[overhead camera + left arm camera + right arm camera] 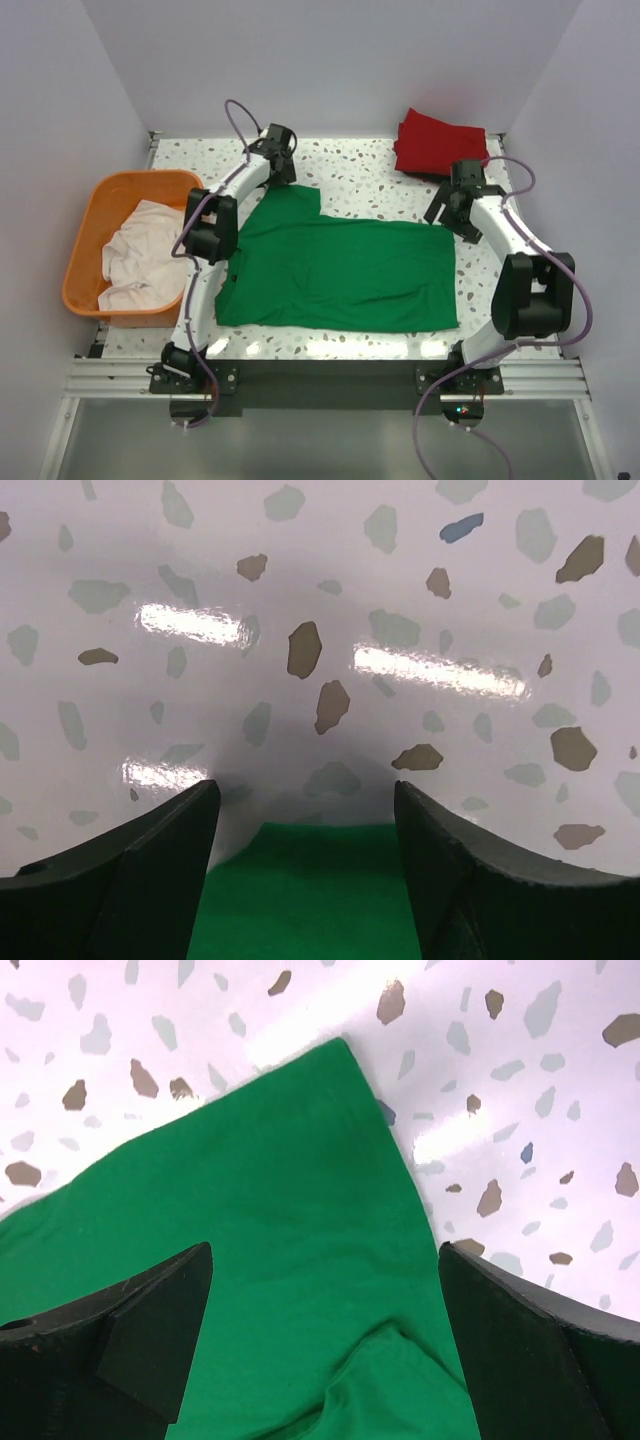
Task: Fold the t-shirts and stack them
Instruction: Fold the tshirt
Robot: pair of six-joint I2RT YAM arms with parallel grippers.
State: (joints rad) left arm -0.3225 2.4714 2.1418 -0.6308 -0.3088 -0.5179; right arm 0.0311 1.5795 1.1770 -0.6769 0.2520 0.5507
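Note:
A bright green t-shirt point(340, 268) lies spread flat on the speckled table point(370, 170). My left gripper point(278, 172) is open over the shirt's far left sleeve; the sleeve's end point(305, 890) shows between its fingers point(150, 870). My right gripper point(452, 215) is open above the shirt's far right corner point(300, 1220), a small crease under it. A red t-shirt point(438, 143) lies folded at the far right. An off-white t-shirt point(140, 255) lies crumpled in the orange basket point(85, 215). The black t-shirt lies under the red one, its near edge showing.
The orange basket stands at the table's left edge. White walls close the table at the back and both sides. The arm bases sit on an aluminium rail point(320, 378) at the near edge.

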